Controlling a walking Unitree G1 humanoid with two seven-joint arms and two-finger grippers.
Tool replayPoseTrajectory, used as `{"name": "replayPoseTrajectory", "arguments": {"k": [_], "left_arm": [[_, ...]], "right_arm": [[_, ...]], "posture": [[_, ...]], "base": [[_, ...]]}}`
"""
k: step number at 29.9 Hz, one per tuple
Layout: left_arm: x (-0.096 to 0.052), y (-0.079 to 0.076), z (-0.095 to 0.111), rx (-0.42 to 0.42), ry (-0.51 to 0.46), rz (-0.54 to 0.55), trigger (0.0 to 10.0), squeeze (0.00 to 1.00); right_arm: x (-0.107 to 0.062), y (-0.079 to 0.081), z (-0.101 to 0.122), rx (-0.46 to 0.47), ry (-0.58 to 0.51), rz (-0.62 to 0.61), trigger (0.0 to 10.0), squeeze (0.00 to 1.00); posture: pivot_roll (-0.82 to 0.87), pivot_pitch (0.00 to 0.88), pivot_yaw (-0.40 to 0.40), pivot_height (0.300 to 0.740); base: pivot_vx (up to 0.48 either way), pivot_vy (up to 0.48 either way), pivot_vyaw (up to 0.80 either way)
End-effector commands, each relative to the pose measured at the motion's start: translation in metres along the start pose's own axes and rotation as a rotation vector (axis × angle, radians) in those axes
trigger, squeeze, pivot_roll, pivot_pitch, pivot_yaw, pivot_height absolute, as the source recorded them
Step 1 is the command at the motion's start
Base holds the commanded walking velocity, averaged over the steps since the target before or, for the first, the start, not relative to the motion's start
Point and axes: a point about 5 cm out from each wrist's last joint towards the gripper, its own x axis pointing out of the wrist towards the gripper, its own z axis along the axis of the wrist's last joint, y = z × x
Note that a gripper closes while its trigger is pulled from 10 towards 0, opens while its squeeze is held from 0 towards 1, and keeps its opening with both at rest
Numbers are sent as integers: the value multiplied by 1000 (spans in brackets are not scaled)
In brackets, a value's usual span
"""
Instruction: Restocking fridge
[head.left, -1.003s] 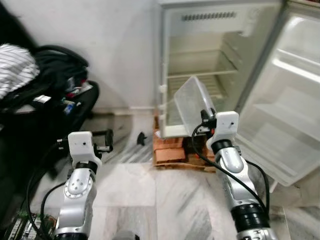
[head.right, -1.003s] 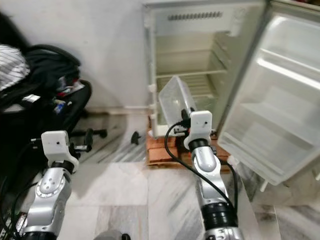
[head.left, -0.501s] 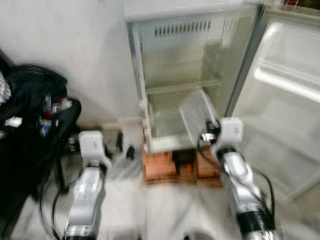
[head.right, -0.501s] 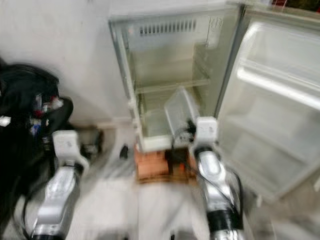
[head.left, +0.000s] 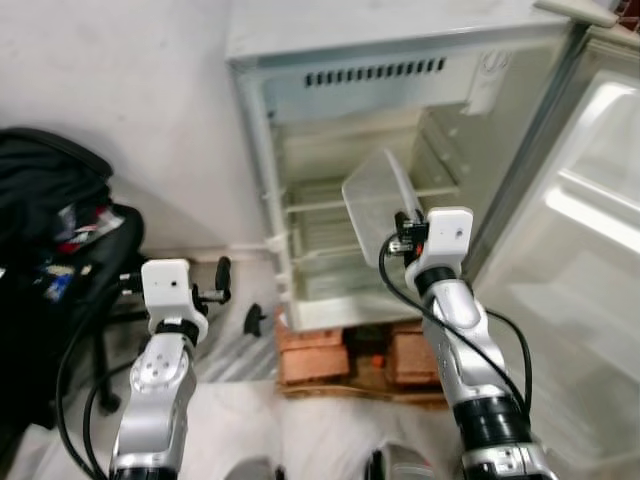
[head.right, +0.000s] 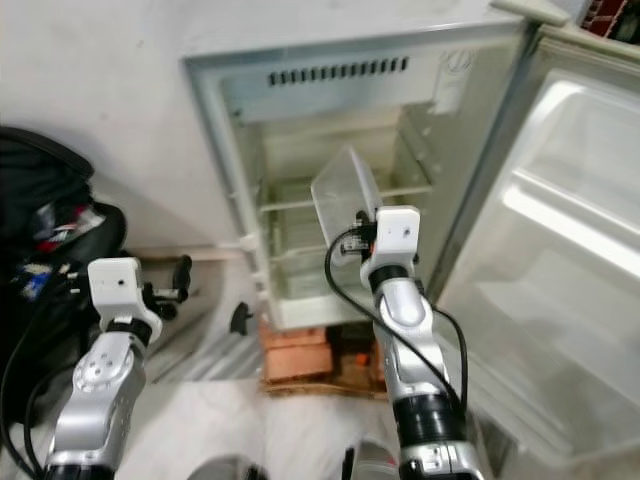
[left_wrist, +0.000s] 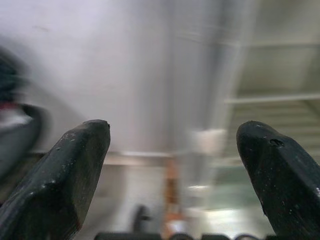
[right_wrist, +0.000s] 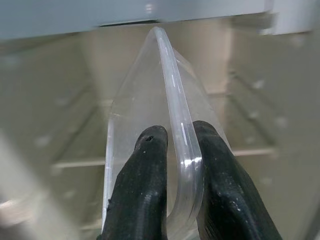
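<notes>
A small white fridge (head.left: 300, 40) stands open before me, its wire shelves (head.left: 330, 205) bare and its door (head.left: 590, 260) swung out to the right. My right gripper (right_wrist: 175, 145) is shut on the rim of a clear plastic container (head.left: 375, 205), held tilted in front of the fridge's middle shelf. The container (right_wrist: 150, 110) looks empty. My left gripper (left_wrist: 172, 145) is open with nothing between its fingers (left_wrist: 75, 160), held low to the left of the fridge (left_wrist: 260, 100).
The fridge rests on red bricks (head.left: 315, 352) over a wooden pallet. A black chair piled with bags (head.left: 50, 230) stands at the left against the white wall. The floor is pale marble.
The camera has come closer and swung right, so the fridge now sits centred and larger. The container is at the same height, level with the middle shelf. The left gripper stays open.
</notes>
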Motion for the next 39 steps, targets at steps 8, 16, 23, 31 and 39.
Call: {"name": "replayPoseTrajectory", "arguments": {"k": [8, 16, 23, 31, 39], "left_arm": [[-7, 7, -2, 11, 35, 31, 10000, 0], [-10, 10, -5, 2, 67, 62, 10000, 0], [-23, 13, 0, -19, 51, 21, 10000, 0], [-47, 9, 1, -24, 23, -53, 10000, 0], [-44, 9, 5, -26, 16, -66, 10000, 0]], "right_arm": [[-14, 6, -20, 40, 109, 24, 10000, 0], [-20, 7, -35, 91, 196, 28, 10000, 0], [-31, -6, -32, 111, 188, -22, 10000, 0], [-52, -22, -36, 92, 203, -59, 10000, 0], [-48, -16, -32, 88, 197, -43, 10000, 0]], "posture": [[111, 85, 29, 740], [116, 89, 25, 740], [122, 92, 25, 740], [115, 99, 27, 740], [115, 92, 22, 740]], "base": [[0, 0, 0], [0, 0, 0], [0, 0, 0], [0, 0, 0], [0, 328, 0]]}}
